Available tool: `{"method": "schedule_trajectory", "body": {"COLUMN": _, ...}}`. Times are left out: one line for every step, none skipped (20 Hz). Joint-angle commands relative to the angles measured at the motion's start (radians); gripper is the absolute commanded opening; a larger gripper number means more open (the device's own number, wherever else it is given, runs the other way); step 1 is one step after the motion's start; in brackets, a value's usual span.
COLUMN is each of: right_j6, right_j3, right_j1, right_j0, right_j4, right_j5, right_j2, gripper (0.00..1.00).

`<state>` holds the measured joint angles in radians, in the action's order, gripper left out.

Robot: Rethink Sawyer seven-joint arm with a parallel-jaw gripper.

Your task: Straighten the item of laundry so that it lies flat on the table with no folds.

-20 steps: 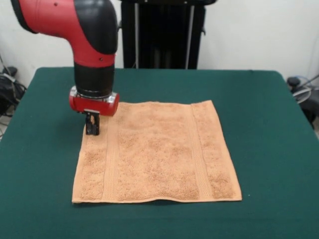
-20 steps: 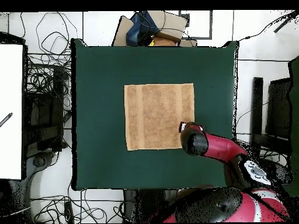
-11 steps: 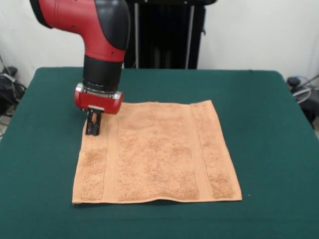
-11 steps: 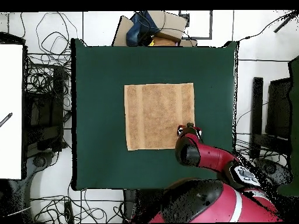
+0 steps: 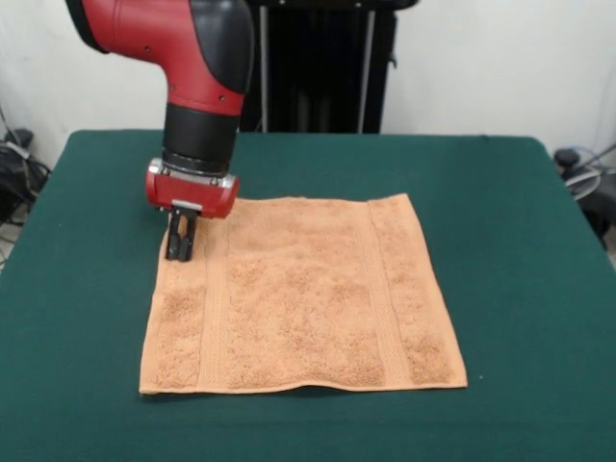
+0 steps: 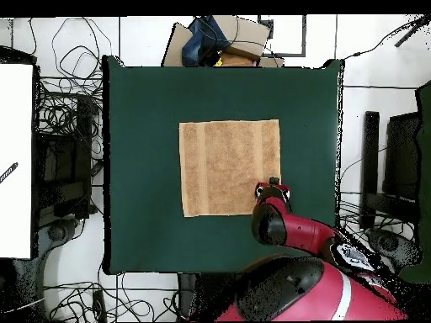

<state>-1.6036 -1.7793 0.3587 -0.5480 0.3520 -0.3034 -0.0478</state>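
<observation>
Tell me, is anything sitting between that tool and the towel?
Nothing visible. The tool is right at the towel's side edge, and only bare green table surrounds the cloth.

Counted: 1 towel (image 5: 303, 294) w/ 2 woven stripes, 1 green table (image 5: 510, 212), 1 red/black arm (image 5: 188, 58) w/ 1 gripper (image 5: 179, 252). 1 box w/ blue bag seen beyond table in overhead.

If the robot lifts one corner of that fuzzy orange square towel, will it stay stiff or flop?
The orange terry towel would probably flop: it looks soft and thin. On the green felt table it would likely drag, not slide.
</observation>
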Motion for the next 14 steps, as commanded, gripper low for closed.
{"method": "schedule_trajectory", "body": {"right_j6": -0.150, "right_j3": 0.057, "right_j1": -0.003, "right_j0": 0.015, "right_j4": -0.101, "right_j5": 0.270, "right_j2": 0.154, "gripper": 0.00}}
{"method": "schedule_trajectory", "body": {"right_j6": -0.145, "right_j3": 0.046, "right_j1": 0.028, "right_j0": 0.016, "right_j4": -0.109, "right_j5": 0.304, "right_j2": 0.153, "gripper": 0.00}}
{"method": "schedule_trajectory", "body": {"right_j6": -0.139, "right_j3": 0.043, "right_j1": 0.049, "right_j0": 0.015, "right_j4": -0.116, "right_j5": 0.332, "right_j2": 0.155, "gripper": 0.00}}
{"method": "schedule_trajectory", "body": {"right_j6": -0.139, "right_j3": 0.032, "right_j1": 0.070, "right_j0": 0.008, "right_j4": -0.122, "right_j5": 0.351, "right_j2": 0.162, "gripper": 0.00}}
{"method": "schedule_trajectory", "body": {"right_j6": -0.135, "right_j3": 0.028, "right_j1": 0.083, "right_j0": 0.005, "right_j4": -0.123, "right_j5": 0.364, "right_j2": 0.165, "gripper": 0.00}}
{"method": "schedule_trajectory", "body": {"right_j6": -0.131, "right_j3": 0.025, "right_j1": 0.095, "right_j0": 0.001, "right_j4": -0.125, "right_j5": 0.377, "right_j2": 0.168, "gripper": 0.00}}
{"method": "schedule_trajectory", "body": {"right_j6": -0.126, "right_j3": 0.028, "right_j1": 0.104, "right_j0": 0.002, "right_j4": -0.132, "right_j5": 0.398, "right_j2": 0.168, "gripper": 0.00}}
{"method": "schedule_trajectory", "body": {"right_j6": -0.125, "right_j3": 0.029, "right_j1": 0.106, "right_j0": 0.002, "right_j4": -0.134, "right_j5": 0.409, "right_j2": 0.168, "gripper": 0.00}}
{"method": "schedule_trajectory", "body": {"right_j6": -0.123, "right_j3": 0.029, "right_j1": 0.109, "right_j0": 0.002, "right_j4": -0.136, "right_j5": 0.421, "right_j2": 0.167, "gripper": 0.00}}
{"method": "schedule_trajectory", "body": {"right_j6": -0.122, "right_j3": 0.030, "right_j1": 0.111, "right_j0": 0.002, "right_j4": -0.138, "right_j5": 0.430, "right_j2": 0.167, "gripper": 0.00}}
{"method": "schedule_trajectory", "body": {"right_j6": -0.122, "right_j3": 0.030, "right_j1": 0.111, "right_j0": 0.006, "right_j4": -0.137, "right_j5": 0.436, "right_j2": 0.162, "gripper": 0.00}}
{"method": "schedule_trajectory", "body": {"right_j6": -0.121, "right_j3": 0.031, "right_j1": 0.113, "right_j0": 0.008, "right_j4": -0.139, "right_j5": 0.447, "right_j2": 0.160, "gripper": 0.00}}
{"method": "schedule_trajectory", "body": {"right_j6": -0.120, "right_j3": 0.032, "right_j1": 0.114, "right_j0": 0.010, "right_j4": -0.140, "right_j5": 0.458, "right_j2": 0.158, "gripper": 0.00}}
{"method": "schedule_trajectory", "body": {"right_j6": -0.115, "right_j3": 0.035, "right_j1": 0.117, "right_j0": 0.012, "right_j4": -0.142, "right_j5": 0.476, "right_j2": 0.155, "gripper": 0.00}}
